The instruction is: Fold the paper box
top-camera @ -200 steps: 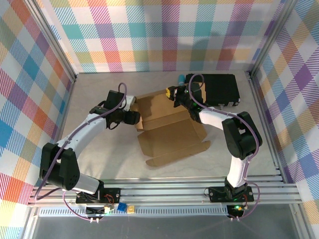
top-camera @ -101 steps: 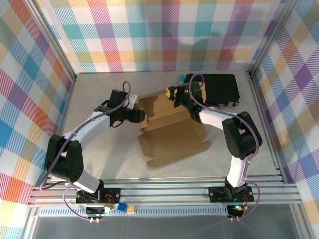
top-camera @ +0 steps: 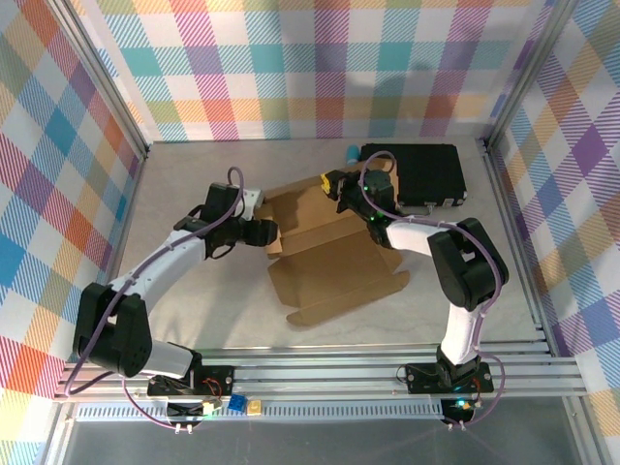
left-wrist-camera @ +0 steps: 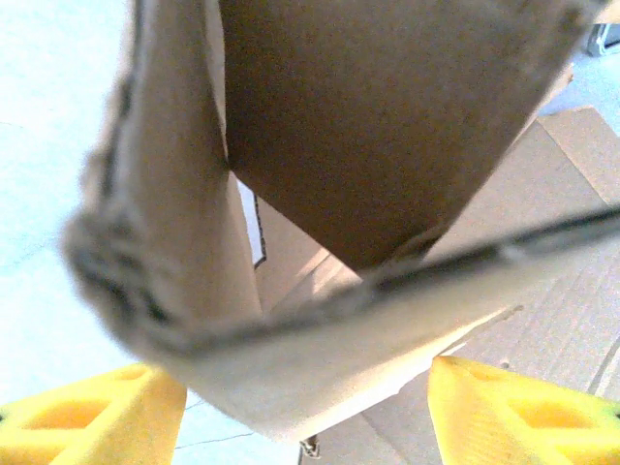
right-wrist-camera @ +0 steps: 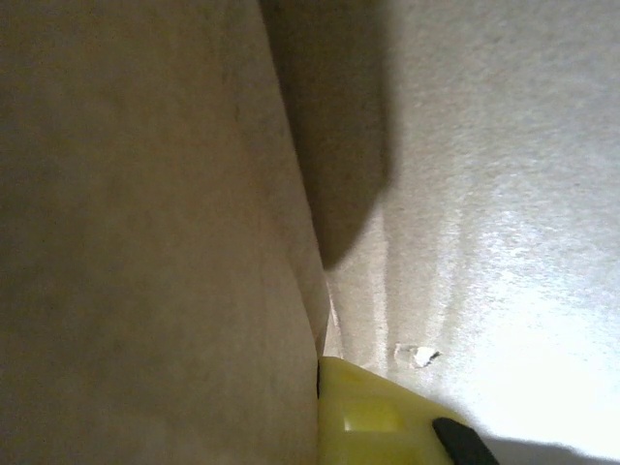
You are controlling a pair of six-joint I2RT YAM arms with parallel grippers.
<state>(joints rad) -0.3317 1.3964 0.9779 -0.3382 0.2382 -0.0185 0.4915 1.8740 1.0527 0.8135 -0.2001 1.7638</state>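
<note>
Paper box [top-camera: 334, 262] sits mid-surface [top-camera: 223, 310], between the two arms. It's partly flat: the near panel and its side tabs lie down, and the far-left panels are raised at the creases.

Left end effector [top-camera: 268, 235] is at the box's left edge, where you see the panels standing up. On your left wrist view its yellow fingers [left-wrist-camera: 92, 421] are spread wide with a cardboard flap edge between them. A gap shows on both sides, so the jaws are apart and nothing is clamped.

Right end effector [top-camera: 335, 184] is at the box's far edge, closed all the way. The right wrist view gives you one yellow finger [right-wrist-camera: 373, 417] tight against a cardboard panel. Can't tell whether any cardboard is pinched.

Tiny tan scrap [right-wrist-camera: 418, 356] lies on the surface just beside that finger. Black case [top-camera: 426, 174] lies far right, just beyond the box's far-right corner, with the right arm crossing its left end. Small blue item [top-camera: 351, 153] sits at the case's far-left corner, too small to identify.
</note>
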